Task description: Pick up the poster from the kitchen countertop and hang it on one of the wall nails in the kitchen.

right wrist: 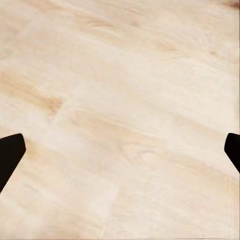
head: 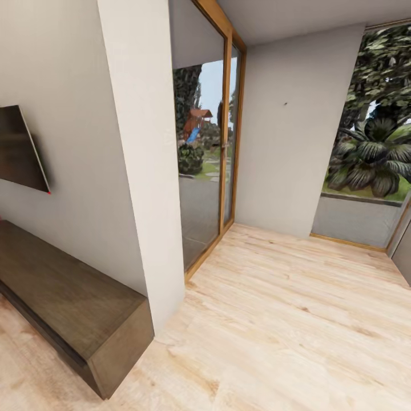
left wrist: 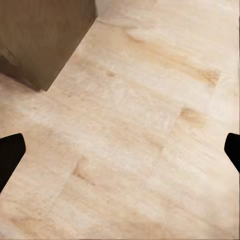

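Note:
The poster and the kitchen countertop are out of view. A tiny dark wall nail (head: 285,104) shows as a speck high on the pale grey wall straight ahead. My left gripper (left wrist: 120,154) hangs open over the light wooden floor, its black fingertips (left wrist: 10,156) spread wide with nothing between them. In the right wrist view my right gripper (right wrist: 120,152) is open too, above bare floorboards, and holds nothing.
A brown wooden low bench (head: 63,297) runs along the left wall under a dark wall screen (head: 20,149); its corner (left wrist: 45,35) lies near my left gripper. A white pillar (head: 151,171), a wood-framed glass door (head: 208,154) and a garden window (head: 371,142) stand ahead.

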